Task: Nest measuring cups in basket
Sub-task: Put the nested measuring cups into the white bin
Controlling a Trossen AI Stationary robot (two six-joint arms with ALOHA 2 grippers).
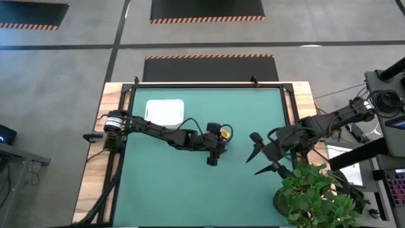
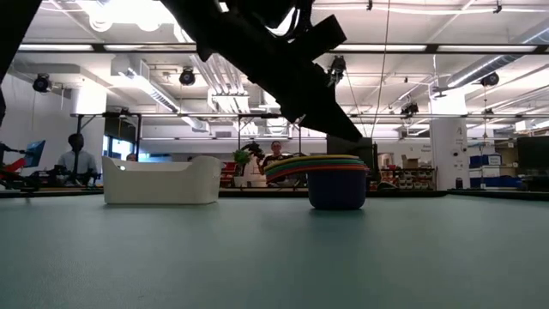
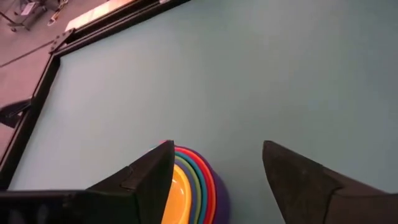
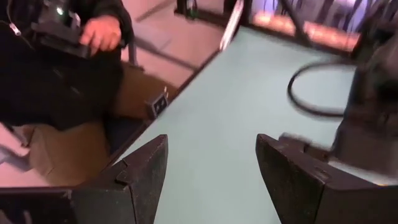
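a: cups? basket?
b: nested cups (image 2: pixel 324 178) stacked mid-desk (image 1: pixel 190 190), yellow innermost, well apart from white basket (image 1: pixel 165 111) near far left corner.
a: left end effector (image 3: pixel 214 180)?
b: over the stack, fingers spread, grasping nothing.
a: right end effector (image 1: pixel 258 155)?
b: released too, parked near the plant (image 1: pixel 319 196).

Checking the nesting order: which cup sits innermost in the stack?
The yellow cup, at the centre of the stack; orange, green, blue, red and purple rims ring it.
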